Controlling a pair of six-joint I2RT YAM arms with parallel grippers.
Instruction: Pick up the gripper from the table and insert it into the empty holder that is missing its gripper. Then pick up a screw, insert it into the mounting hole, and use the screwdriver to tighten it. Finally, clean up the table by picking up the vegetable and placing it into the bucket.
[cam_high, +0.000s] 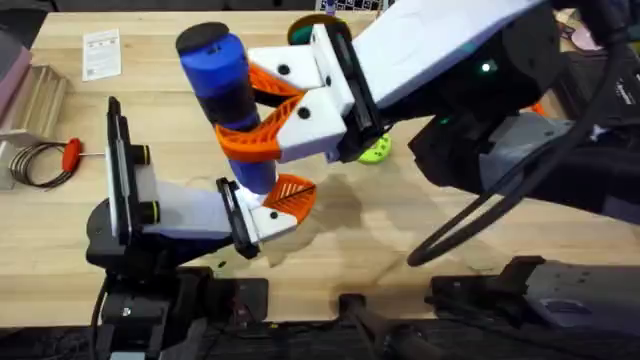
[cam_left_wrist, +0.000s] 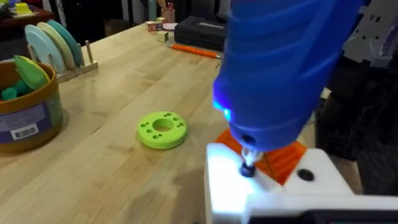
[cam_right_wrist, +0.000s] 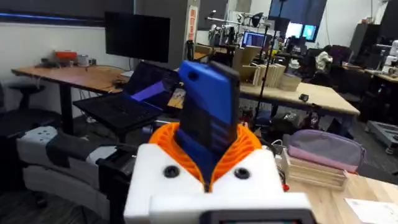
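On the table (cam_high: 400, 230), near its middle, both of my arms met over the mount. Right gripper (cam_high: 262, 118) was clamped on the screwdriver (cam_high: 225, 85), orange pads wrapped round the blue barrel, tool roughly upright. Left gripper (cam_high: 275, 205) sat directly beneath it, carrying the holder (cam_left_wrist: 273, 186), with the gripper (cam_high: 292, 192), i.e. the orange ribbed tip, already seated in the white block. My left fingers were closed.

In the left wrist view the driver's dark bit was down on a small dark screw head (cam_left_wrist: 248, 168) in the top face of the white mount, and a blue light glowed on the tool body. Judged step: tightening the screw.

Notes for doing it well: keep the bit square to the mount face and centred in the screw head; press firmly along the tool axis so it does not cam out; hold the left arm rigid as an anvil; stop once the head seats, since plastic threads should strip easily.

The bucket (cam_left_wrist: 28, 106) stood well apart, at the far side of the green disc (cam_left_wrist: 162, 129). I could not pick out the vegetable with certainty, so cleanup not yet done, as judged.
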